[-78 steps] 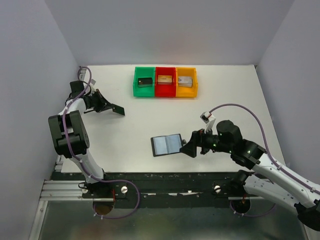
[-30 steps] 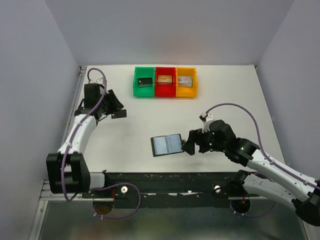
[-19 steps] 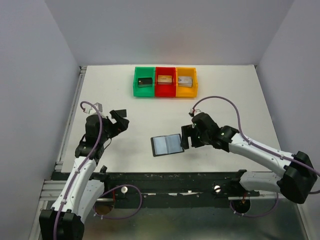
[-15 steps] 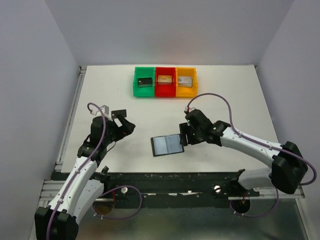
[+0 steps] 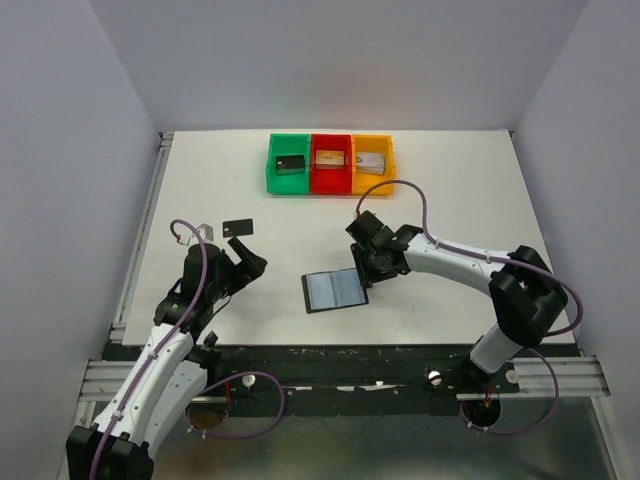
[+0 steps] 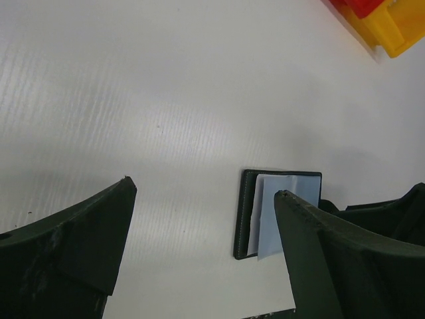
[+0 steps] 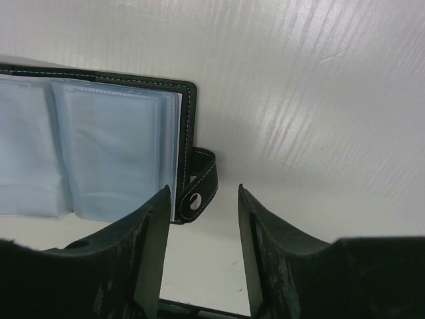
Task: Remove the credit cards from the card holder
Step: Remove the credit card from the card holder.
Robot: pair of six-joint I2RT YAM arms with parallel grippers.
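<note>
Both are gaping empty: left end effector wide, right end effector hovering over the snap tab of the light, floppy card holder lying open by the desk's near edge, likely pinchable there.

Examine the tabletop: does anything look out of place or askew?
One black card lies alone on the table, beyond and left of the open card holder and outside the bins. Nothing looks spilled or damaged.

card holder half hidden, yellow bin cropped
</note>
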